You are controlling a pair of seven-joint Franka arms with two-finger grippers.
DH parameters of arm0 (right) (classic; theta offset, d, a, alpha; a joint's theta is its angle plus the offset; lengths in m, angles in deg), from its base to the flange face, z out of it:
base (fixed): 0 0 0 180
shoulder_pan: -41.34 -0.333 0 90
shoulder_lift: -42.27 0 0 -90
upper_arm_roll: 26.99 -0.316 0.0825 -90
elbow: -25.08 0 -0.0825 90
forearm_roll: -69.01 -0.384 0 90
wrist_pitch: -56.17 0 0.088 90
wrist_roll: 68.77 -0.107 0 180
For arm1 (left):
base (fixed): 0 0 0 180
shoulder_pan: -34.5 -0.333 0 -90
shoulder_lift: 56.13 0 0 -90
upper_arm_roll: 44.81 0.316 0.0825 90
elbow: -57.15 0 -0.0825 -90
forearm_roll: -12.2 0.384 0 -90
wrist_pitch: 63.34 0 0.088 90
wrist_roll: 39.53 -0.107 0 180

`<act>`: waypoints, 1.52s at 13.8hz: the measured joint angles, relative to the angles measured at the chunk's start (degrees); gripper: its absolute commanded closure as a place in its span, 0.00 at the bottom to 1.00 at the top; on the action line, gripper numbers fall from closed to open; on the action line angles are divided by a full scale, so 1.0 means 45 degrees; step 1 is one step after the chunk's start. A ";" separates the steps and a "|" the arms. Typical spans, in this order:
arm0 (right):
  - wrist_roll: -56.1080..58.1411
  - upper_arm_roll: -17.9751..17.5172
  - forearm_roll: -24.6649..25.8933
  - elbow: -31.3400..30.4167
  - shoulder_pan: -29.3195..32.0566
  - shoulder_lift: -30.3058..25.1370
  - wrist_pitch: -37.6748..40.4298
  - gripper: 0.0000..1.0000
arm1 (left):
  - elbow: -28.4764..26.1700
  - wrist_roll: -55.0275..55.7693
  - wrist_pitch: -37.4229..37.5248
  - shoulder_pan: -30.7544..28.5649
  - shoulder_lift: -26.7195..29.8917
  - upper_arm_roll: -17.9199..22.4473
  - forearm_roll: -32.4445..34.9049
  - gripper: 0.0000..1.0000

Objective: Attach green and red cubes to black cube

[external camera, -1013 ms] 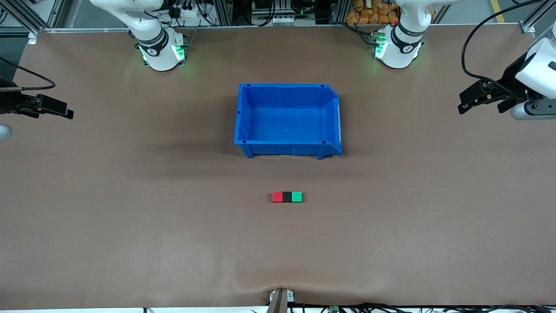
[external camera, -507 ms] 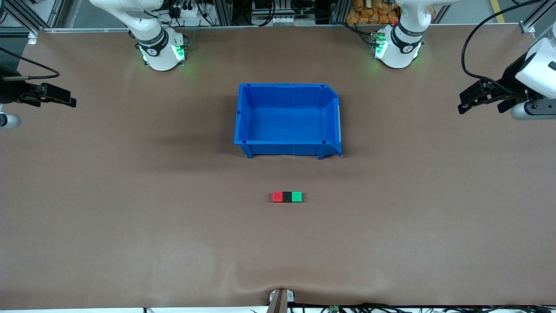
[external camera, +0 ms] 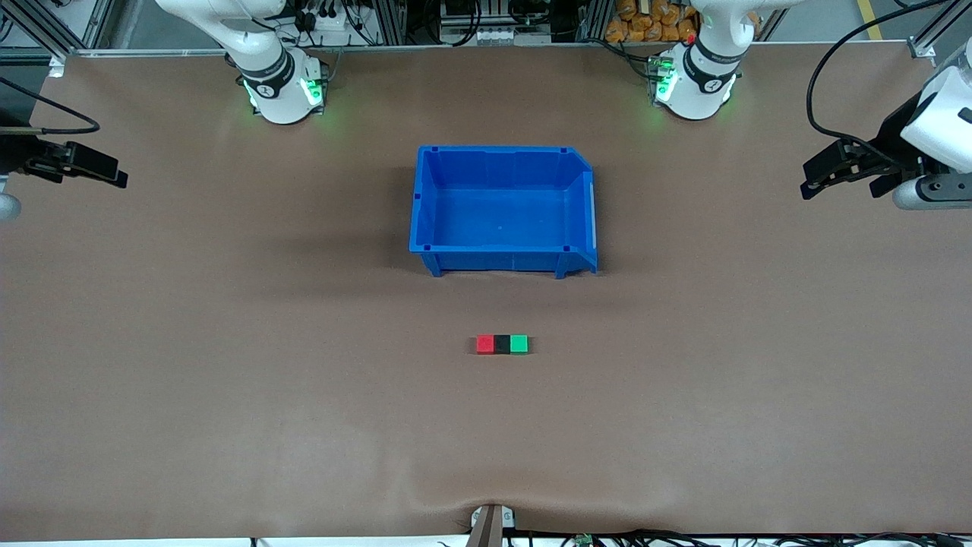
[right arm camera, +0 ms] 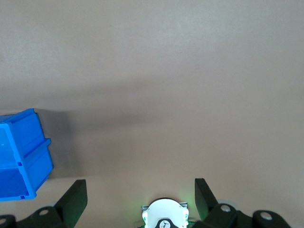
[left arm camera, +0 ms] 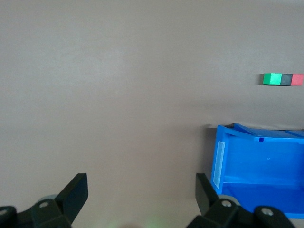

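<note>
The red cube (external camera: 484, 344), the black cube (external camera: 502, 344) and the green cube (external camera: 519, 344) lie on the table in one touching row, black in the middle. The row sits nearer the front camera than the blue bin (external camera: 501, 260). The left wrist view shows the same row: green cube (left arm camera: 272, 79), black cube (left arm camera: 285, 79), red cube (left arm camera: 298, 79). My left gripper (external camera: 839, 188) hangs open and empty over the left arm's end of the table, its jaws wide apart (left arm camera: 140, 190). My right gripper (external camera: 106, 175) hangs open and empty over the right arm's end (right arm camera: 139, 192).
The blue bin (left arm camera: 256, 159) is empty and stands mid-table between the cubes and the arm bases; one corner of it shows as the blue bin (right arm camera: 21, 156) in the right wrist view. The right arm's base (right arm camera: 164, 216) glows green. A small clamp (external camera: 492, 520) sits at the table's near edge.
The right gripper has drifted a little toward the bases' edge of the table. The left arm and the cubes have not moved.
</note>
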 measured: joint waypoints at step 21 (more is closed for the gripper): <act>0.1538 0.0015 0.0047 -0.0983 -0.0008 -0.0860 -0.2024 0.00 | -0.0007 0.0000 0.0000 0.0000 -0.0044 0.0000 0.0000 0.00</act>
